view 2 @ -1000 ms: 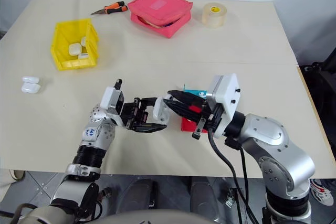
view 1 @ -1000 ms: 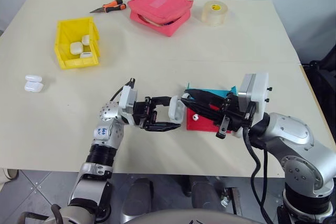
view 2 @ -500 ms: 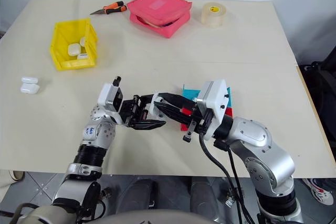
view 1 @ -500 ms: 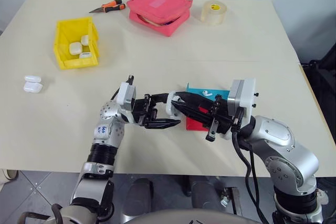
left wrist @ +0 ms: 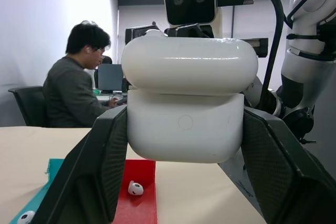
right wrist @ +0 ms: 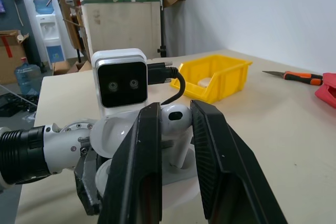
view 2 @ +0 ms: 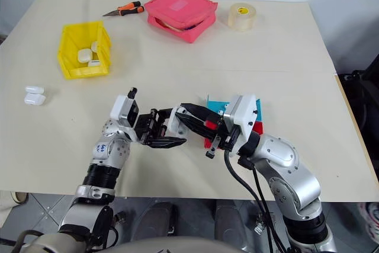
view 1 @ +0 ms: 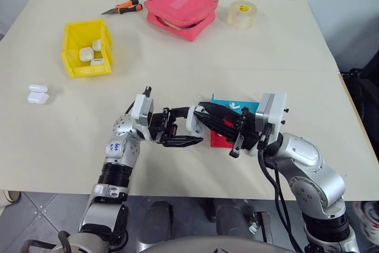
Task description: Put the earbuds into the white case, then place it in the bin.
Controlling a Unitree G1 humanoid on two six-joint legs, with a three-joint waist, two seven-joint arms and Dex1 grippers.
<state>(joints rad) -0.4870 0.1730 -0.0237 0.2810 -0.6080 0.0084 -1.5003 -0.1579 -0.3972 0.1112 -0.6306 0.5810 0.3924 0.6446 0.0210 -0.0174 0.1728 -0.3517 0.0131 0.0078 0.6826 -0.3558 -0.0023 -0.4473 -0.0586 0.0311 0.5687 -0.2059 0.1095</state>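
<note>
The left gripper (view 1: 180, 134), clamped on the white case (left wrist: 189, 109), presents it above the table. The right gripper (right wrist: 176, 140), fingers pinching an earbud (right wrist: 176, 121), meets the case from the right. Further earbuds lie on the teal tray (view 1: 249, 106) and red tray (left wrist: 137, 199); the yellow bin (view 1: 87, 48) sits far left, well apart. Risks: a misaligned stem may jam against the case rim; a loose pinch may drop the glossy earbud; pressure may twist the case.

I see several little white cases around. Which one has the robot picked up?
The glossy white rounded earbud case clamped in the left pincer, held above the table; the other cases lie in the yellow plastic bin or on the tabletop.
</note>
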